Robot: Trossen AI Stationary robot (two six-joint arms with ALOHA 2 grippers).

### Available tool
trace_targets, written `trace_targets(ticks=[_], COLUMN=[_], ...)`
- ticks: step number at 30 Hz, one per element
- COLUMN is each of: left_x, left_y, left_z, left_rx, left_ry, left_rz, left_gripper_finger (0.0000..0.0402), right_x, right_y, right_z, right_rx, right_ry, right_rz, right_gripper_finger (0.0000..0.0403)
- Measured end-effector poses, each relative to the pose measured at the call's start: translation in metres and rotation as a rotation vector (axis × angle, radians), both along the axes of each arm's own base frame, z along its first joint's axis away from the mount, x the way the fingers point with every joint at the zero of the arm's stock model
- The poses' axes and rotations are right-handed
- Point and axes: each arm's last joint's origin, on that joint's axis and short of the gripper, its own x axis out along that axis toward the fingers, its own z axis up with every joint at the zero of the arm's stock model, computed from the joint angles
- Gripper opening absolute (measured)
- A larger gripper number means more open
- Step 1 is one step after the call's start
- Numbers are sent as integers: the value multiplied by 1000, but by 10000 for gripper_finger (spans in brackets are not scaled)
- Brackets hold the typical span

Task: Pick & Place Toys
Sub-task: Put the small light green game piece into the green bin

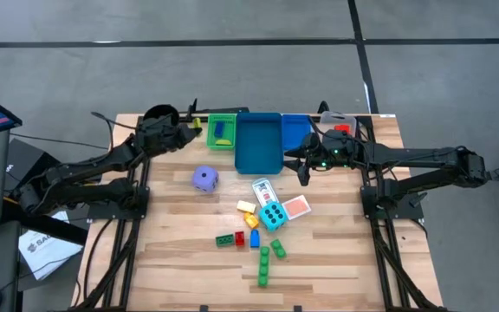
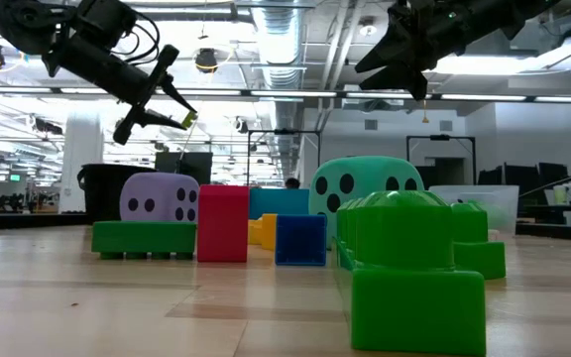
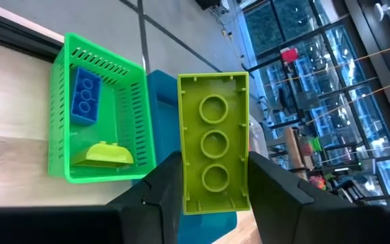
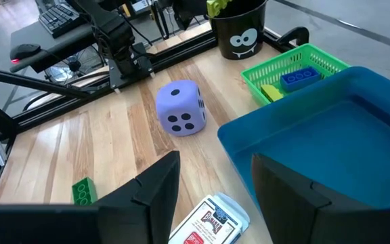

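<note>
My left gripper (image 1: 196,125) is shut on a yellow-green brick (image 3: 213,152), in the air just left of the green bin (image 1: 222,131); it also shows high in the low view (image 2: 171,111). The bin holds a blue brick (image 3: 83,99) and a yellow-green piece (image 3: 107,154). My right gripper (image 1: 304,166) is open and empty, above the table beside the large blue bin (image 1: 258,144). A purple die (image 1: 204,178), a cyan dotted die (image 1: 272,216), a card pack (image 1: 262,191), a loose card (image 1: 295,207) and several small bricks (image 1: 248,237) lie on the table. My left gripper pinches the brick's two long sides (image 3: 185,196) between its two fingers, near one end. The brick sticks out past the fingertips, its hollow underside with three round tubes turned to the wrist camera. The fingers slant down toward the green bin. The brick is lifted clear.
A black cup (image 4: 239,27) stands at the far left corner to the left of the green bin. A second blue bin (image 1: 297,130) and a clear bin (image 1: 340,121) stand at the back right. Green bricks (image 1: 267,262) lie near the front edge. Bare wood lies left of the purple die.
</note>
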Motion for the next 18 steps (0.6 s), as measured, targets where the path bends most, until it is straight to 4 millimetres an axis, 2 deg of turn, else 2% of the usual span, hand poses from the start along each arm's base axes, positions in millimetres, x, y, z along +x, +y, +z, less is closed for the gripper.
trace_targets(ticks=[9, 18], left_x=[8, 25], left_y=[6, 17], left_z=[2, -13], left_rx=[40, 6], left_ry=[-52, -64], left_rz=[1, -23], left_gripper_finger=[131, 131], right_x=[0, 0], right_y=[-1, -1], right_z=[0, 0], right_rx=[-3, 6], right_ry=[0, -2], right_rz=[-23, -26], right_gripper_finger=[179, 179])
